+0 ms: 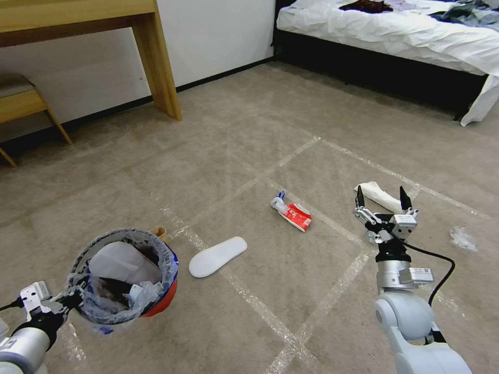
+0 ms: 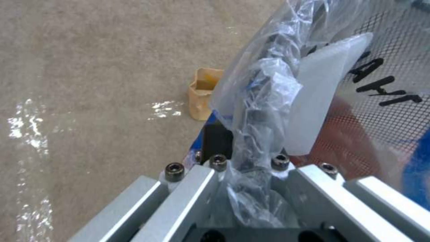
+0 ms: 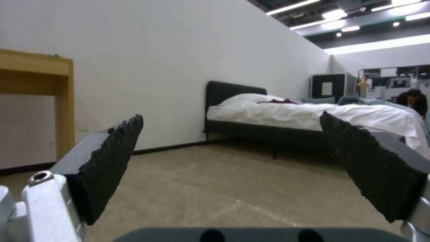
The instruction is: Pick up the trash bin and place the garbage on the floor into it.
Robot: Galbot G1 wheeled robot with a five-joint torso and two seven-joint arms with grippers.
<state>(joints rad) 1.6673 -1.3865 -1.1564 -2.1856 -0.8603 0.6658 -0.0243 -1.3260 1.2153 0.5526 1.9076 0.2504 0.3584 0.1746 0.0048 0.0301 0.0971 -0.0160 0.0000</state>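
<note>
- On my left, the left gripper (image 1: 73, 300) clamps the rim of the trash bin (image 1: 125, 283), held above the floor (image 1: 260, 130).
- A slipper (image 1: 122, 262) lies inside the bin.
- A paper bag (image 2: 204, 92) stands on the floor just behind the bin.
- Another slipper (image 1: 217, 256) lies right of the bin.
- A wrapper (image 1: 292, 212) lies farther right, between that slipper and my right gripper (image 1: 383, 200), which hangs spread wide.
- A paper wad (image 1: 378, 196) lies just behind it; clear wrap (image 1: 462, 239) to its right.
- The counter (image 1: 78, 21) stands far left, the bed (image 1: 395, 31) far right.
</note>
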